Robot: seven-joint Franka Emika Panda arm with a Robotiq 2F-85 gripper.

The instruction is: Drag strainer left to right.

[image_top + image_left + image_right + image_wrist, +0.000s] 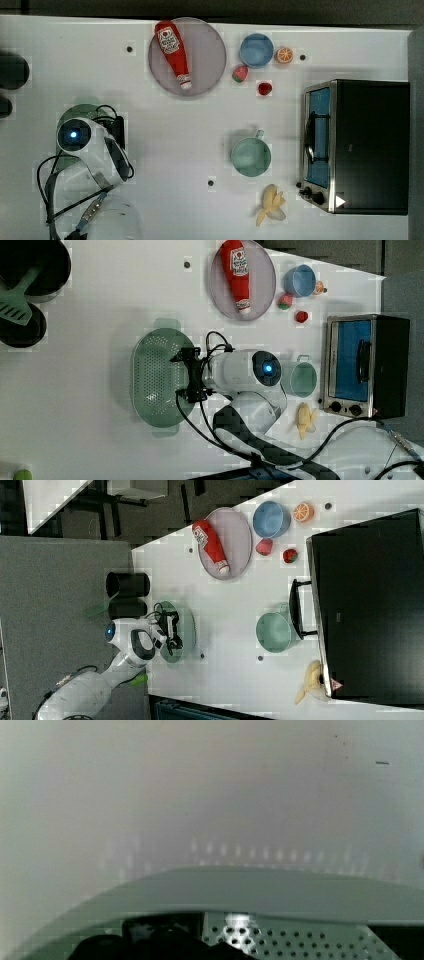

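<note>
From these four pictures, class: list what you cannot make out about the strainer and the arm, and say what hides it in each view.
- Top view: most of the strainer is covered by the arm's white wrist.
- Left view: the pincer is a dark cluster over the strainer; whether it touches the rim is unclear.
- Right view: the strainer's near side is hidden behind the arm.
- Wrist view: the strainer is cut off by the picture's edge, and its rim is blurred.
</note>
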